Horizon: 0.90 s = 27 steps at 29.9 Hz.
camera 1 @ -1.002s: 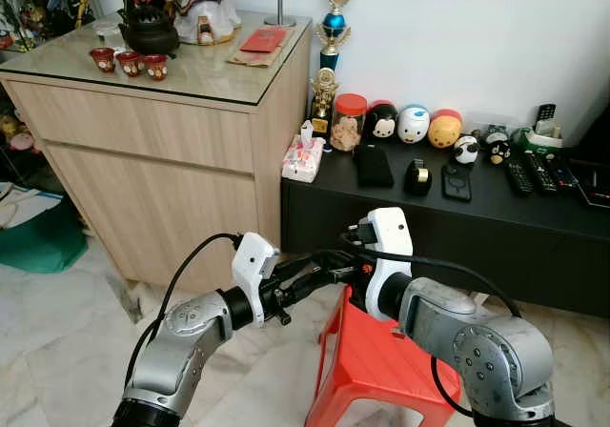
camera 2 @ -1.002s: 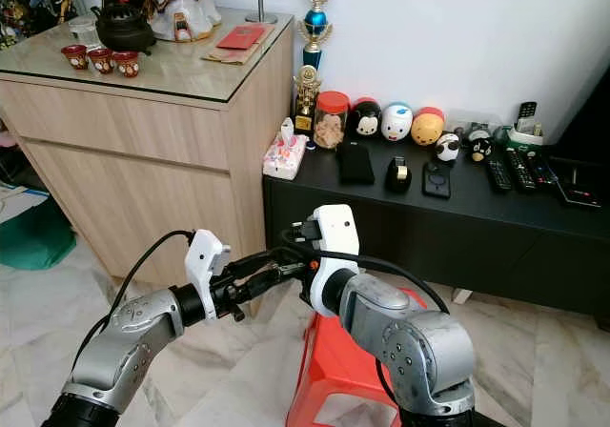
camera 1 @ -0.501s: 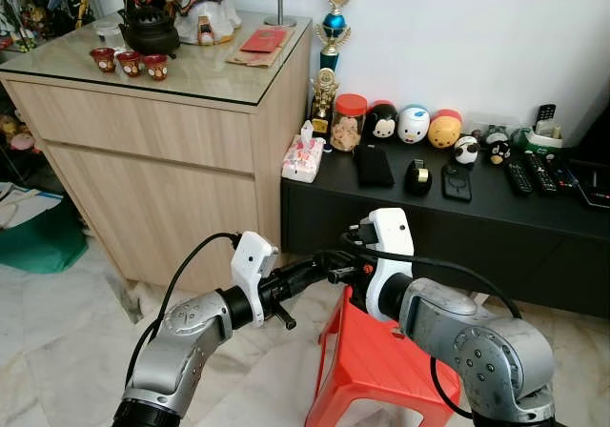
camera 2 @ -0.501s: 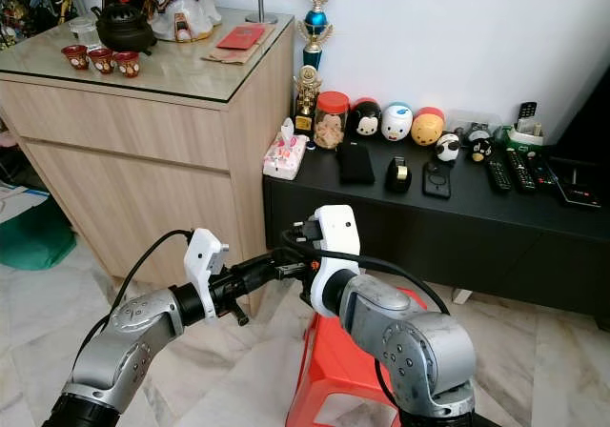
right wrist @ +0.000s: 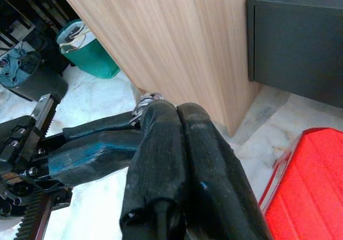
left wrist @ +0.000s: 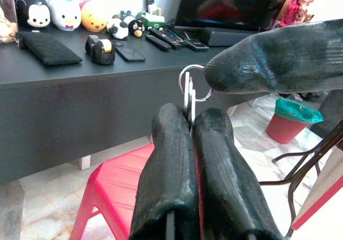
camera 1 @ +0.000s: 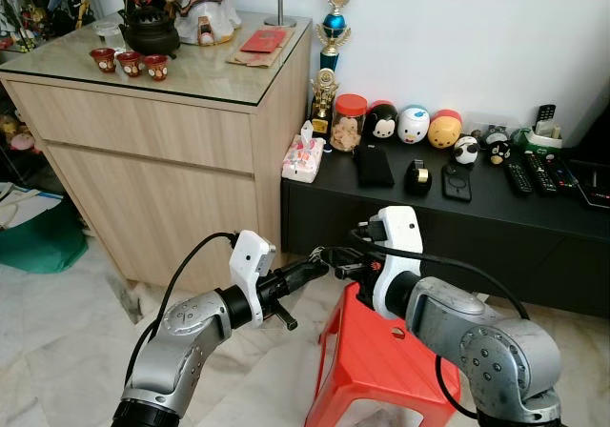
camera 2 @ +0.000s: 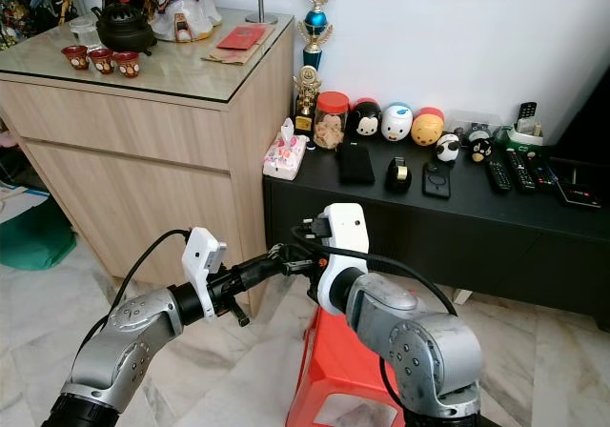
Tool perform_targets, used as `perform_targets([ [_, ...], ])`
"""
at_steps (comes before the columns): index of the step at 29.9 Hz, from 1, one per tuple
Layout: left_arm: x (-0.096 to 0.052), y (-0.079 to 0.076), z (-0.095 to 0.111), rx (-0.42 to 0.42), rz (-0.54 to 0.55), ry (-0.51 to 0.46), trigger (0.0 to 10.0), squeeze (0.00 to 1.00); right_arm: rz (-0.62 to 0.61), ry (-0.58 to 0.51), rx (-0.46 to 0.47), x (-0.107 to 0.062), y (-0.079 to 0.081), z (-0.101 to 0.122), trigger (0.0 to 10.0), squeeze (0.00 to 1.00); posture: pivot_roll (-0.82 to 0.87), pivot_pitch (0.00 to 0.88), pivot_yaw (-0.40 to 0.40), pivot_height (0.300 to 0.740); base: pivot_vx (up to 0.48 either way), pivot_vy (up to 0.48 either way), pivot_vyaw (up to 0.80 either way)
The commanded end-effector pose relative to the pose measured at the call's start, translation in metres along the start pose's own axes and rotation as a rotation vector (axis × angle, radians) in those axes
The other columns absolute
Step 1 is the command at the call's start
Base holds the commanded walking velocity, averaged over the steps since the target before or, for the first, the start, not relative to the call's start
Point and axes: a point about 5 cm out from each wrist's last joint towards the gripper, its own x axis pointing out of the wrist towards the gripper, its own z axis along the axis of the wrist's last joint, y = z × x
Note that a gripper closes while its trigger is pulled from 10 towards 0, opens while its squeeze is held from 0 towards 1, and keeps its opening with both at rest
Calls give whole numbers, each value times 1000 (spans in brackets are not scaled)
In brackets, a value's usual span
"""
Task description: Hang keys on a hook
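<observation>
Both arms reach toward the middle of the frame and meet above the near edge of a red plastic stool [camera 1: 381, 360]. The left claw [left wrist: 192, 123] has its two black fingers pressed together on the keys [left wrist: 189, 96], whose flat blades stand pinched between the fingertips with the silver key ring [left wrist: 187, 73] sticking out past them. In the left wrist view, the tip of the right claw [left wrist: 252, 66] touches that ring from the right side of the frame. In the right wrist view, the right claw's fingers [right wrist: 187, 159] lie closed against each other, and the metal of the keys glints just at their tip, where the left claw's fingers come in from the left of the frame; whether the right claw is actually gripping the ring cannot be told.

In the eye views the meeting point sits at centre frame [camera 1: 327, 258], in front of a low black bench [camera 1: 496, 193] that carries round character figurines [camera 1: 414, 123], a jar with a red lid [camera 1: 348, 122], remotes [camera 1: 530, 172] and a tissue pack [camera 1: 303, 156]. A wooden cabinet [camera 1: 162, 151] with a glass top fills the upper left, bearing small red cups [camera 1: 129, 62] and a dark teapot [camera 1: 148, 30]. A trophy [camera 1: 331, 27] stands against the white wall. The floor is pale marble tile [camera 1: 57, 332].
</observation>
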Motion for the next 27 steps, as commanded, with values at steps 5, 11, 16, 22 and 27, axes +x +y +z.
perform_targets([
  [5, -1, -1, 2, 3, -9, 1, 0, 0, -37, -10, 0, -2, -7, 0, 10000, 200, -27, 0, -63, 740, 0, 0, 0],
  [11, -3, -1, -1, 7, -9, 19, 0, 0, -98, -148, 51, -1, -14, 17, 10000, 1000, -28, 0, -62, 740, 0, 0, 0],
  [16, -6, -2, -4, 4, -6, 30, 0, 0, -132, -293, 124, -4, -20, 35, 10000, 0, -24, 0, -63, 740, 0, 0, 0],
  [22, -13, 0, -12, -8, 3, 70, 0, 0, -265, -350, 124, -10, -51, 43, 10000, 0, -26, 0, -61, 740, 0, 0, 0],
  [27, -17, -8, -18, -28, -66, 113, 0, 0, -471, -135, 121, -8, -103, -6, 10000, 0, -19, 0, -60, 740, 0, 0, 0],
])
